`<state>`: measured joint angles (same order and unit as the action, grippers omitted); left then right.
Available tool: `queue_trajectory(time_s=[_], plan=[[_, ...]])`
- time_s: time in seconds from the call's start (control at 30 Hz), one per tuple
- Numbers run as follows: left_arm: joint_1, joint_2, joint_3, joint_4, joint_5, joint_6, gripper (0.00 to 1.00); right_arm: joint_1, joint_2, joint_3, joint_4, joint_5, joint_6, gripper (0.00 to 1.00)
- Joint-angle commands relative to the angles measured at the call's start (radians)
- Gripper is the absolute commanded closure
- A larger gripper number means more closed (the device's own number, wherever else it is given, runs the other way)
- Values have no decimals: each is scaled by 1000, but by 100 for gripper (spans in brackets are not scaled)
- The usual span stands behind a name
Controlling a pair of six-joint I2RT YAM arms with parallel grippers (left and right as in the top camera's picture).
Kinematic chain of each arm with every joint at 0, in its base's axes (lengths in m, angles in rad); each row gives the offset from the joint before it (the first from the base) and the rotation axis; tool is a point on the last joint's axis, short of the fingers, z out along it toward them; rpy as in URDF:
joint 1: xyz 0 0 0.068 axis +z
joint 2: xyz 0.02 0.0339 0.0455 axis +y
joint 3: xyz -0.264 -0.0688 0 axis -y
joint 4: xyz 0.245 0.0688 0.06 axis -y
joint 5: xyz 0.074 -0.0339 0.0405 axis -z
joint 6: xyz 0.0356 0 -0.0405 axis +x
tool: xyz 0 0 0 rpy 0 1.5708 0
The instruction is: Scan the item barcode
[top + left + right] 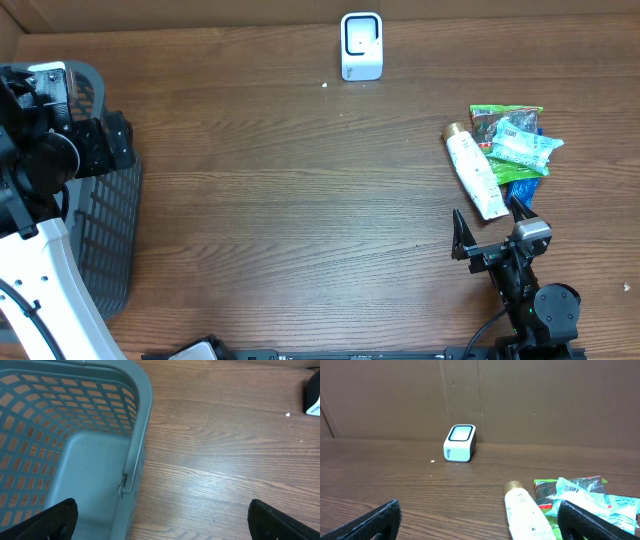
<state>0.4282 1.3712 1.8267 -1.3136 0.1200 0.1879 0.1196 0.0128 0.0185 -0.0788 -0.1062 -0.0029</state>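
L gripper (162,521) is hanging fingers apart over grey basket (110,230) at 9 o'clock; R gripper (480,527) is sitting, also apart, at 4 — white tube (476,170) lying just beyond, at 3; scanner (361,45) at 12.

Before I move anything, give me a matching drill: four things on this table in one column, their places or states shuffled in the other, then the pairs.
1 scanner
2 basket
3 white tube
4 right gripper

A open and empty, at the near edge
B at the left side
C far edge, middle
D lying flat against the green packets

Pairs: 1-C, 2-B, 3-D, 4-A
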Motion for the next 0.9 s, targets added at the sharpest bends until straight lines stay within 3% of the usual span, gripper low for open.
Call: queue_trajectory(time_s=[0.0,0.73,0.87], plan=[[3,3,13,1,7,18,0,5,-8,-10,5,1,2,0],[1,-21,13,1,7,18,0,5,-8,-10,5,1,2,0],[-76,-97,-17,13,-64,67,0,5,-8,-10,5,1,2,0]])
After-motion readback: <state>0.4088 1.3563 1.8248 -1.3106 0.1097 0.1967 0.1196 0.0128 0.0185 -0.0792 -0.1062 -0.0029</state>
